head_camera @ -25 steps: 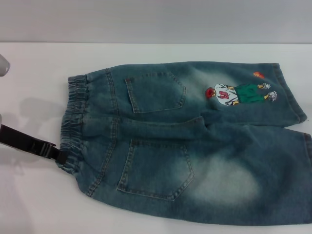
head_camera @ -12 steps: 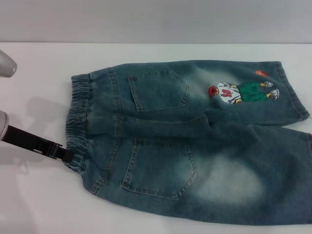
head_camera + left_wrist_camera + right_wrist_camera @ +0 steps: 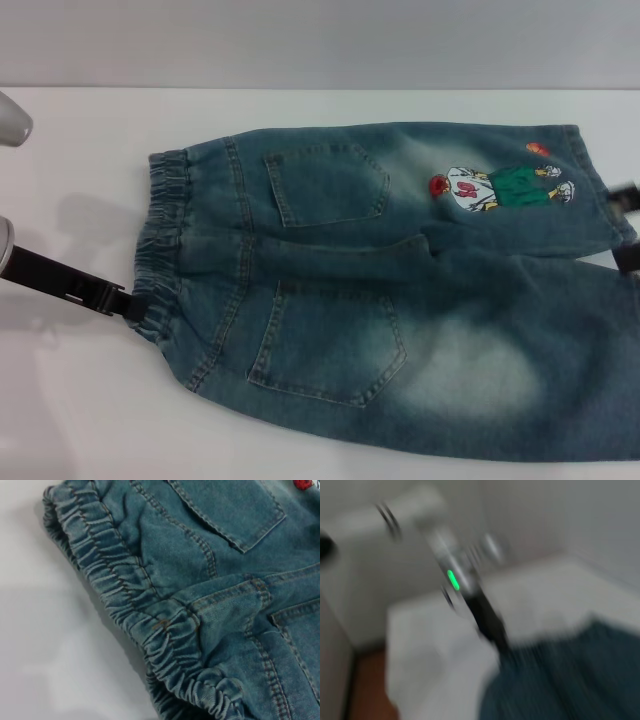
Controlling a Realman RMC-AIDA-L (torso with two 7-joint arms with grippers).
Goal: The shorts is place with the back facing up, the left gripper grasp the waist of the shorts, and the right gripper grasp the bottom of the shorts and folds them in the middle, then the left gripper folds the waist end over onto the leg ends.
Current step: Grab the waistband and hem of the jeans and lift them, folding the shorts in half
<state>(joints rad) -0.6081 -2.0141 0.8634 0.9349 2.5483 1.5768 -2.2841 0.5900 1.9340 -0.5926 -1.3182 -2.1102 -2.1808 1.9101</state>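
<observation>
The blue denim shorts lie flat on the white table, back pockets up, waist to the left and leg ends to the right. My left gripper reaches in from the left and touches the lower corner of the elastic waist. The left wrist view shows the gathered waist close up, without that arm's own tips. My right gripper shows at the right edge, open, its dark fingers either side of the upper leg's hem. The right wrist view is smeared by motion.
A cartoon figure patch sits on the upper leg. The table's far edge meets a grey wall. Bare white table lies left of the waist and along the front.
My left gripper has pressed further into the waist corner, and the whole shorts have slid a little to the right. My right gripper has come into view at the leg hem.
</observation>
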